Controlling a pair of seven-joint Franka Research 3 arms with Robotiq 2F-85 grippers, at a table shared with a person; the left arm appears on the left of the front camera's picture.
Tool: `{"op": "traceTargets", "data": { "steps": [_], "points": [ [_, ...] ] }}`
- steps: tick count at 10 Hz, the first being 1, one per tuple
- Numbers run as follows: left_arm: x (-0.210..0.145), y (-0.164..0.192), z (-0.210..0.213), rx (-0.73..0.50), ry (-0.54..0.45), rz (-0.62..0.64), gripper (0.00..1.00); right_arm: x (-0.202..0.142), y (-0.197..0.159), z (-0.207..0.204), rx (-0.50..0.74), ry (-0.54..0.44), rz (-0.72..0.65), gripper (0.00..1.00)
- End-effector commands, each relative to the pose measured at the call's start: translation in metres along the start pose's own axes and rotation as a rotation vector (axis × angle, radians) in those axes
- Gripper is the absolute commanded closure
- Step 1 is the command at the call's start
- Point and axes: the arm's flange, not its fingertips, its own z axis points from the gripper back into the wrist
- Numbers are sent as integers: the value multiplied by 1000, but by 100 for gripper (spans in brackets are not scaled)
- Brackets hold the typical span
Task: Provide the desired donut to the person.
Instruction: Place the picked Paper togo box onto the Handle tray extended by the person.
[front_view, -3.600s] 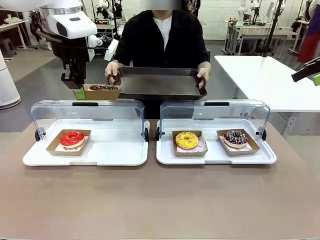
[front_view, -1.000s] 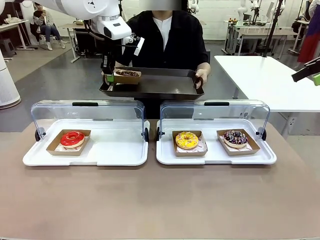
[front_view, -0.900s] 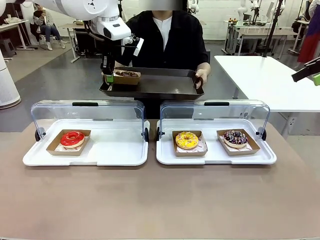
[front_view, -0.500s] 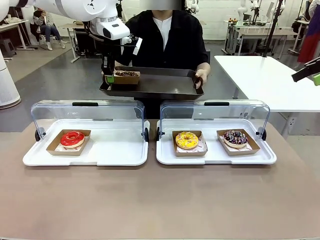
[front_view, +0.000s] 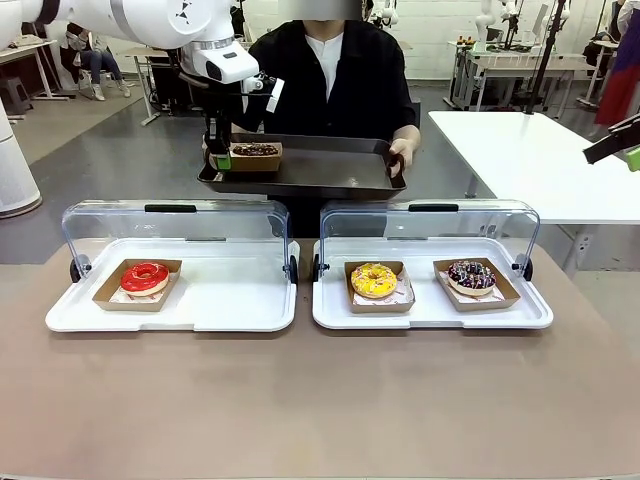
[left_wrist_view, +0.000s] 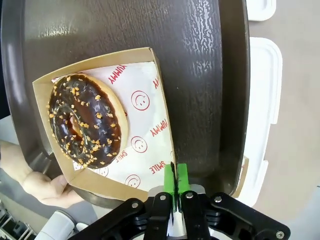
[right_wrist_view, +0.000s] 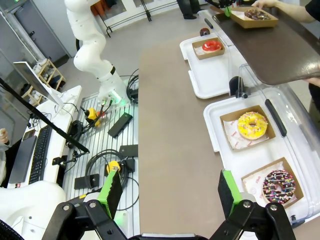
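The person (front_view: 330, 70) in a black top holds a dark serving tray (front_view: 320, 170) out over the far table edge, one hand (front_view: 403, 150) at its right end. A chocolate donut with nut bits (left_wrist_view: 85, 120) lies in a cardboard box (left_wrist_view: 145, 160) at the tray's left end (left_wrist_view: 200, 50). My left gripper (left_wrist_view: 175, 182) is shut on the box's edge, green pads pinching the card, and it hangs at the tray's left end (front_view: 218, 155). The person's other hand (left_wrist_view: 47, 185) grips the tray beside the box. My right gripper (right_wrist_view: 170, 195) is open and high at the right.
Two white display trays with raised clear lids stand on the brown table. The left one (front_view: 230, 305) holds a red donut (front_view: 145, 277). The right one (front_view: 430, 312) holds a yellow donut (front_view: 374, 280) and a sprinkled chocolate donut (front_view: 471, 274). A white table (front_view: 540, 160) stands at the right.
My left gripper has carried the boxed chocolate donut rightward from beside the tray onto its left end. In the last second it only shifted slightly. The right arm has not moved.
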Motion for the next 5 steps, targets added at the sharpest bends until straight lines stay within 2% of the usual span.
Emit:
{"op": "traceTargets", "data": {
  "steps": [1, 2, 4, 5],
  "points": [
    [-2, 7, 6, 1, -30, -25, 39, 0, 0, 0, 7, -12, 12, 0],
    [-2, 7, 7, 2, -29, -26, 0, 0, 0, 0, 7, -12, 12, 0],
    [-2, 6, 10, 8, -19, -29, 0, 0, 0, 0, 7, -12, 12, 0],
    [-2, 5, 12, 10, -14, -28, 56, 0, 0, 0, 7, -12, 12, 0]
  ]
}}
